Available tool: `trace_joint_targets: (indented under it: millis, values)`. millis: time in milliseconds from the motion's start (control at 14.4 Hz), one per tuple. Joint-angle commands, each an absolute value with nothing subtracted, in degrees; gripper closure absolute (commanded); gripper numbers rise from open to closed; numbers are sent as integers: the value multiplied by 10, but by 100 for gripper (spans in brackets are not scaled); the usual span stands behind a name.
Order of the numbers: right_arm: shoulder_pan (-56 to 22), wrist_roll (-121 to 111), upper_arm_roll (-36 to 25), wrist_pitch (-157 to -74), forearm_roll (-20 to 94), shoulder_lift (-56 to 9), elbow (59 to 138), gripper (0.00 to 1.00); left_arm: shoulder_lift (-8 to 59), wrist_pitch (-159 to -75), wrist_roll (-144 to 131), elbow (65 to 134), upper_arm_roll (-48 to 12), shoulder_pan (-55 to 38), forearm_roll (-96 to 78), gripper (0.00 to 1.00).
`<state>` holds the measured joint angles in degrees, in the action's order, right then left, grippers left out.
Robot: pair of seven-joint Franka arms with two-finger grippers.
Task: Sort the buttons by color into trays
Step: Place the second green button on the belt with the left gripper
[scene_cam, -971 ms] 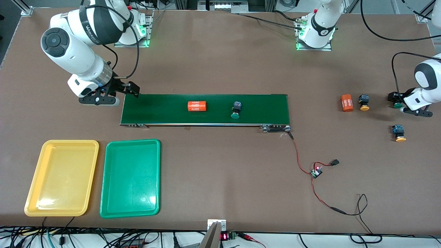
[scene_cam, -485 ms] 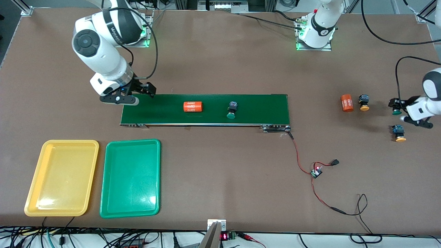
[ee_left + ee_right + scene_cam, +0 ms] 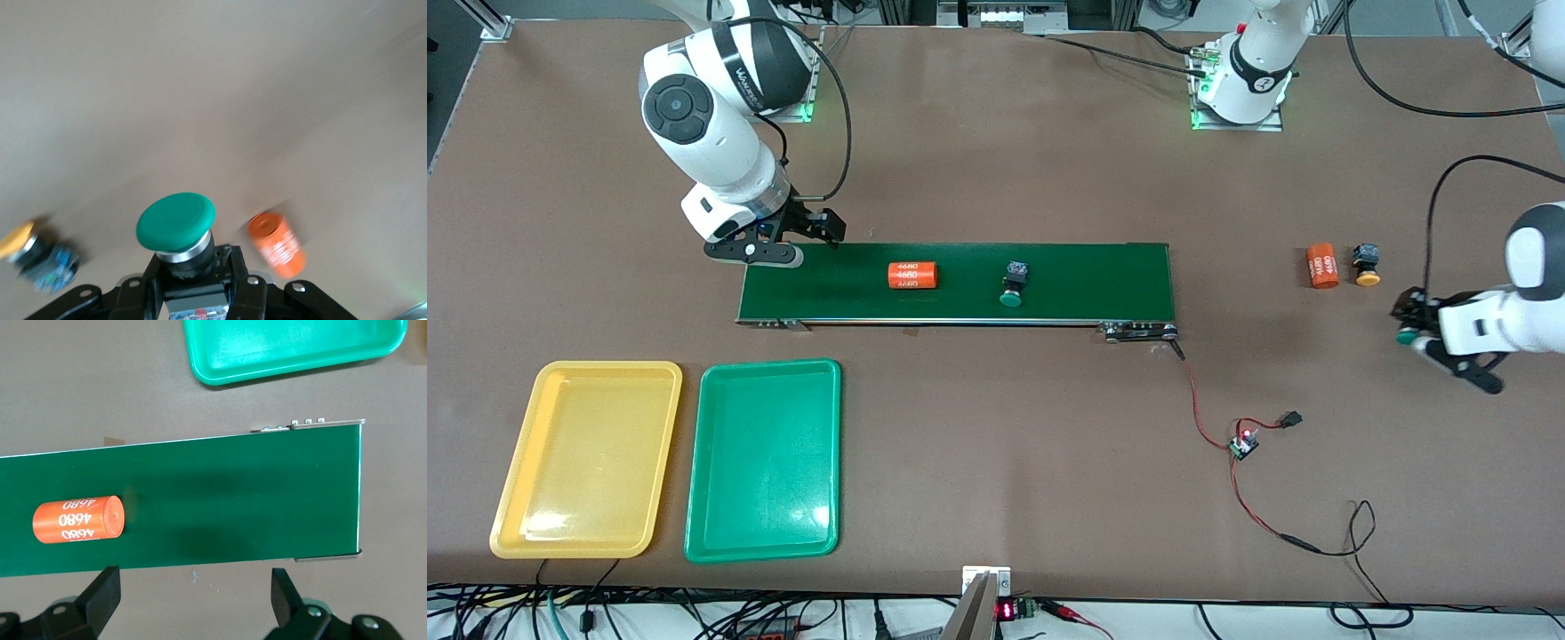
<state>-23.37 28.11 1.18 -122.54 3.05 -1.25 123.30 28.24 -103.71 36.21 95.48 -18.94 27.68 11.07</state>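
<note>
At the frame's right edge, the left gripper (image 3: 1416, 331) clamped a green button (image 3: 176, 222) above bare table. The right gripper (image 3: 818, 233), jaws apart, hovered over the belt (image 3: 1085, 283), where an orange cylinder (image 3: 911, 275) and another green button (image 3: 1012, 284) lay; both trays (image 3: 520, 484) sat lower left.

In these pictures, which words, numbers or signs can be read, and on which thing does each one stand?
"4680", printed white in repeated rows: on the orange cylinder lying on the green belt.
"4680": on the second orange cylinder on the table, beside a yellow button.
Lettering on the right arm's black band: too small to read.
Red digits on the small display at the table edge: unreadable.
</note>
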Motion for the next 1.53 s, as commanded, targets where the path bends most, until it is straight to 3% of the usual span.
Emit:
trace_joint_targets:
  millis: [0,208,624,1110,1318,1387,1456]
  values:
    - [-236,294,10,-1232,18,-15,1235,0,291,-1026,277,943,-234,241,105,76]
    - [-232,290,9,-1230,19,-12,1234,0,291,-1024,135,943,-267,172,98,75]
    - [-234,293,7,-1231,19,-17,1229,0,322,-1051,-109,961,-394,111,68,76]
    - [-230,294,6,-1226,19,-29,1222,0,334,-1238,-220,1072,-410,59,68,76]
    - [-235,294,5,-1230,18,-40,1216,0,344,-1248,-255,1073,-410,40,69,74]
    - [-236,294,4,-1230,18,-55,1202,0,344,-1248,-268,1073,-412,35,69,59]
    - [-236,294,5,-1230,18,-65,1186,0,342,-1245,-267,1073,-416,35,69,1]
